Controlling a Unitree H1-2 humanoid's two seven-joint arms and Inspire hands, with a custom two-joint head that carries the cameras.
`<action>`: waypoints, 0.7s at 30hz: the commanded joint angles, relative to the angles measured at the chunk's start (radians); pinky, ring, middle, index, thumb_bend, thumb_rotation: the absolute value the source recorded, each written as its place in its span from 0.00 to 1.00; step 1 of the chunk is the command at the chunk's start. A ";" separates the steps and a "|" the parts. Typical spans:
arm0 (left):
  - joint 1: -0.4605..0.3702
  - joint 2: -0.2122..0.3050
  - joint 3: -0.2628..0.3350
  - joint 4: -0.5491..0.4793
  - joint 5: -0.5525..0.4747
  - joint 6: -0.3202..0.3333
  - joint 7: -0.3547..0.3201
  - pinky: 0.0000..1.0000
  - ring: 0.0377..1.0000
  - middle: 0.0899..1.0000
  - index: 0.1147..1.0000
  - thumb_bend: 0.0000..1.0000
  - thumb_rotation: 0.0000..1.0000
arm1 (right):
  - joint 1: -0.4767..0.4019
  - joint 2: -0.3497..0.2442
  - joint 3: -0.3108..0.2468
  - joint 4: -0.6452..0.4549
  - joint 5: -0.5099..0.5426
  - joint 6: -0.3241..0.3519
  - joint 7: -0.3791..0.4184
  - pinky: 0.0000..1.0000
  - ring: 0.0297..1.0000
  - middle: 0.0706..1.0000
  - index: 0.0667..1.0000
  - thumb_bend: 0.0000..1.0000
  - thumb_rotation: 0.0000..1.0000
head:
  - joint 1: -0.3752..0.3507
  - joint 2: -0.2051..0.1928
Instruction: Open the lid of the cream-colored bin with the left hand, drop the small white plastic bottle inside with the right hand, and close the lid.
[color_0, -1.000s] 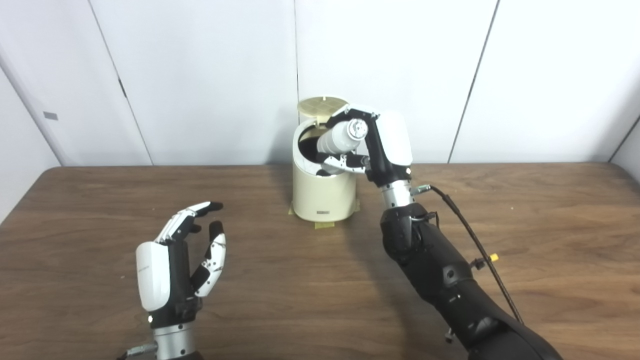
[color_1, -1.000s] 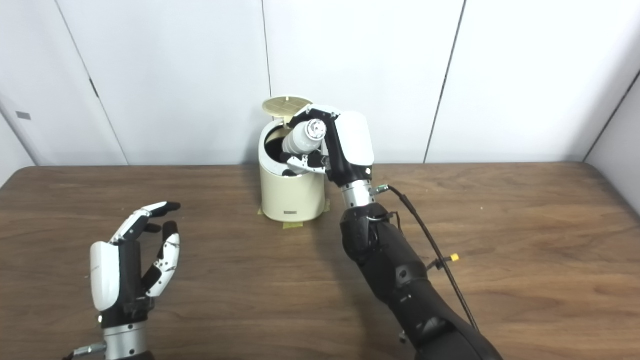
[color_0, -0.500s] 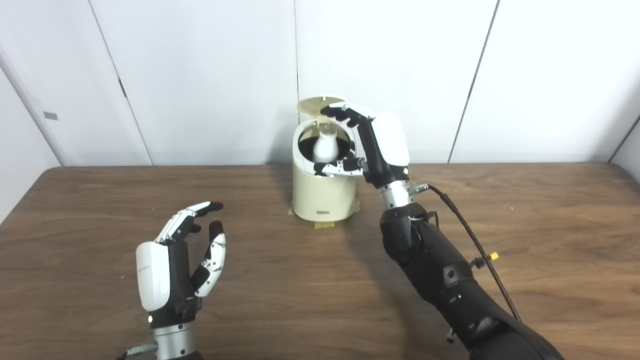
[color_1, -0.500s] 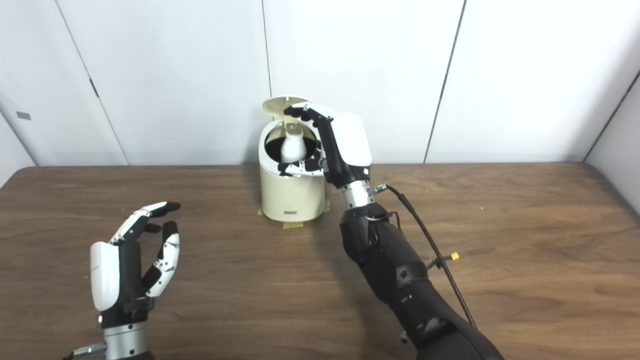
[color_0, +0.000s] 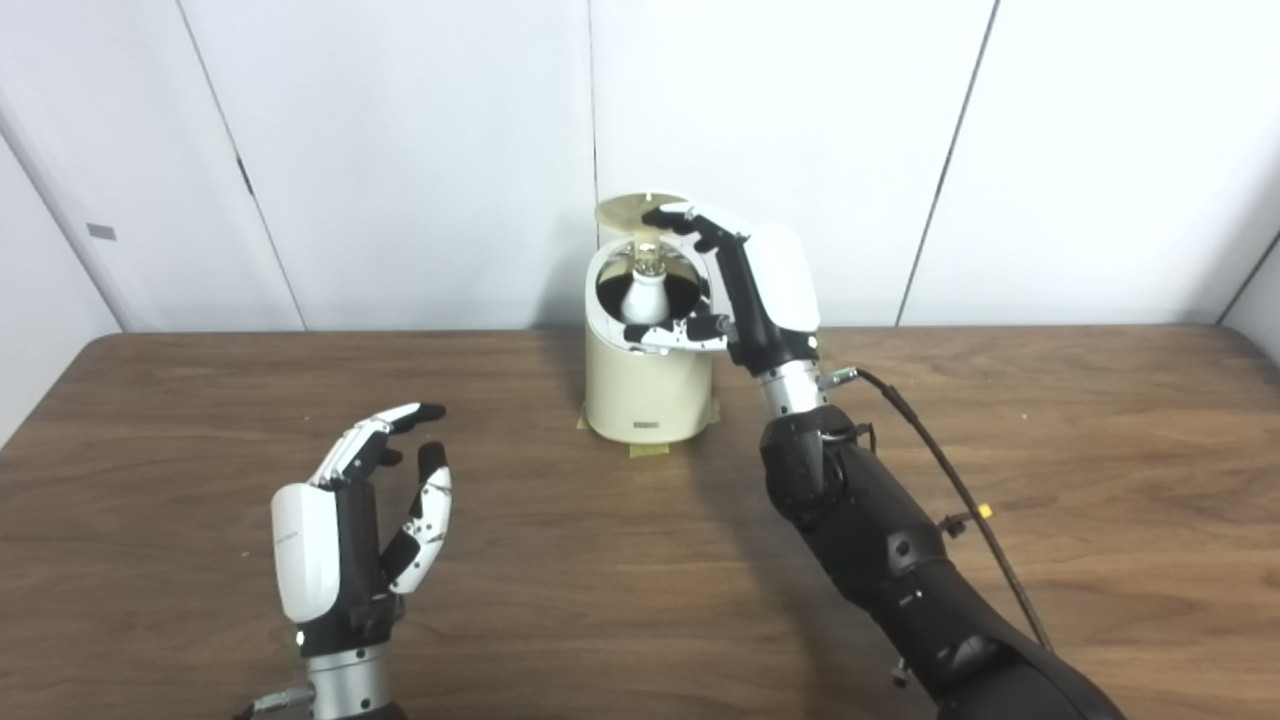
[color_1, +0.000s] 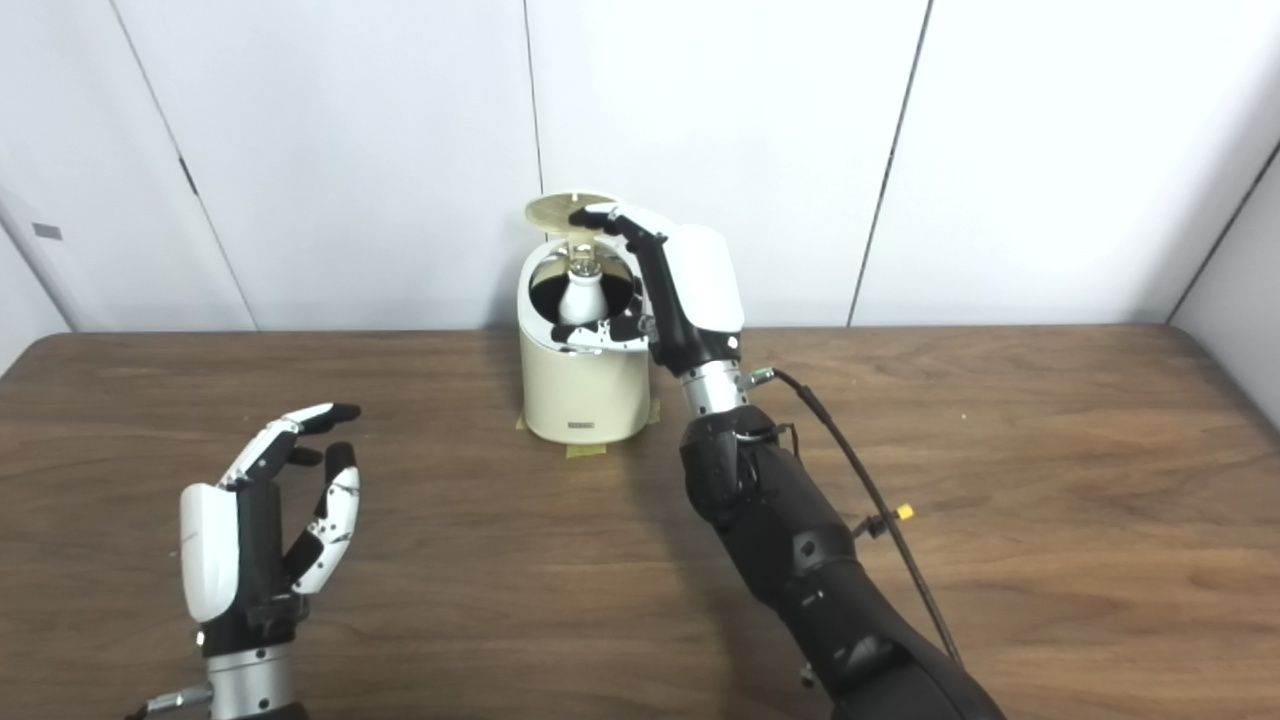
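White wall panels stand behind the bin (color_0: 648, 385). Inside it lies the light, smooth bottle (color_0: 645, 297); the right hand (color_0: 745, 285) beside is released, the left hand (color_0: 345, 530) empty. Next, push the thin lid (color_0: 640, 212) at its edge.

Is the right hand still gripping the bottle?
No, the bottle stands inside the open bin, and the right hand is open above it.

The bin (color_0: 648, 385) stands at the table's (color_0: 640, 560) rear centre. The bottle (color_0: 645, 296) sits inside the bin. The lid (color_0: 632, 212) stands behind the bin's opening.
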 joint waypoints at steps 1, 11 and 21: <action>-0.015 -0.023 -0.014 0.036 0.002 -0.020 0.029 0.57 0.68 0.66 0.63 0.21 0.64 | -0.033 0.006 -0.021 -0.039 0.024 -0.046 -0.042 0.42 0.45 0.46 0.47 0.82 0.28 | 0.001 0.001; -0.020 -0.020 -0.012 0.045 -0.003 -0.026 0.031 0.57 0.69 0.66 0.63 0.21 0.65 | 0.042 0.014 -0.081 -0.187 0.150 -0.106 -0.054 0.36 0.41 0.43 0.43 0.53 0.18 | -0.005 -0.006; -0.022 -0.012 -0.003 0.044 -0.010 -0.021 0.028 0.57 0.69 0.67 0.63 0.22 0.65 | 0.204 -0.034 -0.108 -0.395 0.259 -0.107 -0.039 0.47 0.52 0.54 0.46 0.49 0.18 | -0.010 -0.008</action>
